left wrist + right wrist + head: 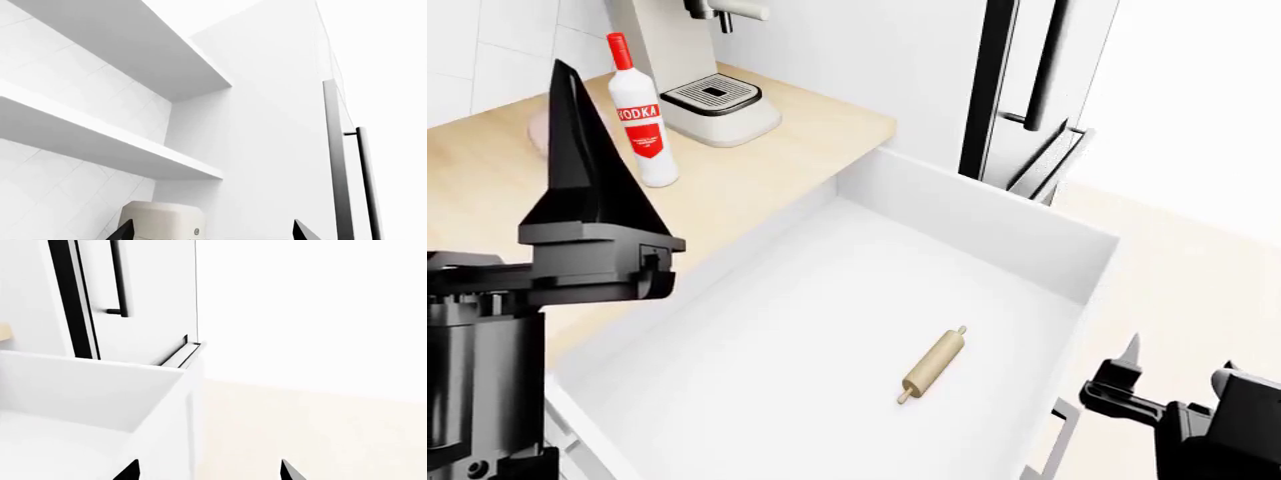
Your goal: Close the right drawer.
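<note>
The right drawer [827,330] stands pulled far out from under the tabletop [507,200], its white floor and walls fully exposed in the head view. A rolling pin [933,364] lies loose on the floor, toward the drawer's front and well apart from the walls. The drawer's front, with its black handle [1049,452], sits at the end away from the tabletop, so closing means pushing that face back toward the cabinet.

The right pincer [1121,385] hangs just outside the front, near the handle and not touching it as far as the head view shows. Its wrist view looks along the outer wall of the drawer [87,390], with two dark tips [127,471] set well apart at the frame's edge, so the jaws are wide. That placement suits a flat push on the front rather than a grasp.

The left pincer [594,215] is raised high over the tabletop's front edge beside the drawer, holding nothing; its wrist view shows its tips [123,231] spread wide and pointing up at wall shelves [113,145]. It seems parked clear of the drawer's path.

On the tabletop, near its back edge, a vodka bottle [641,115] stands upright beside a coffee machine [714,105], both clear of the drawer.
</note>
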Controlling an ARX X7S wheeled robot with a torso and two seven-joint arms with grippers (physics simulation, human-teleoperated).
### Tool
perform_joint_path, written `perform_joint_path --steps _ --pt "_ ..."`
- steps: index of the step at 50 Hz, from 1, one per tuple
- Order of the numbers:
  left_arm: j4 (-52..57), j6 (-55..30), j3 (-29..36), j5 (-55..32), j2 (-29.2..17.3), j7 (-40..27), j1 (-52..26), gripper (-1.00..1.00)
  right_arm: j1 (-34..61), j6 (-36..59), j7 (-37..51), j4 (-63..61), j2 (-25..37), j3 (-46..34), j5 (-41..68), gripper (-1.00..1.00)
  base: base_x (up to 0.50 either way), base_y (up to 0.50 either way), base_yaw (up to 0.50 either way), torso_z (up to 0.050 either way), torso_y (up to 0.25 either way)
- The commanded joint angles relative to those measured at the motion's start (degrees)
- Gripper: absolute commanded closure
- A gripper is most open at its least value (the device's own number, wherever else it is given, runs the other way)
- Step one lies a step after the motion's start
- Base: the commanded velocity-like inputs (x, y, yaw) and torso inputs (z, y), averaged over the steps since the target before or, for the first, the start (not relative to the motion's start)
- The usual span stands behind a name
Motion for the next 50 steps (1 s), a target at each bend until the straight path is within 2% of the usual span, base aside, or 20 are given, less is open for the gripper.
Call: perform_joint_path --steps 1,18,50 --pt "-0.22 0.48 0.24 0.39 -0.09 0.01 0.43 -1.00 0.33 -3.93 0.24 6.41 0.82 -0.42 0.81 -1.00 0.00 0.00 0.00 0.000 0.000" --pt "-0.29 0.73 0.38 0.50 -0.24 0.00 0.63 -1.00 2.10 -11.02 -0.35 18.87 2.19 -1.06 1.51 -1.00 0.00 0.00 0.00 0.000 0.000" --pt "-0.21 0.32 0.71 0.29 -0.26 0.12 0.18 -1.00 1.87 -10.53 1.01 21.67 2.69 -3.21 2.41 -1.00 0.00 0.00 0.00 0.000 0.000"
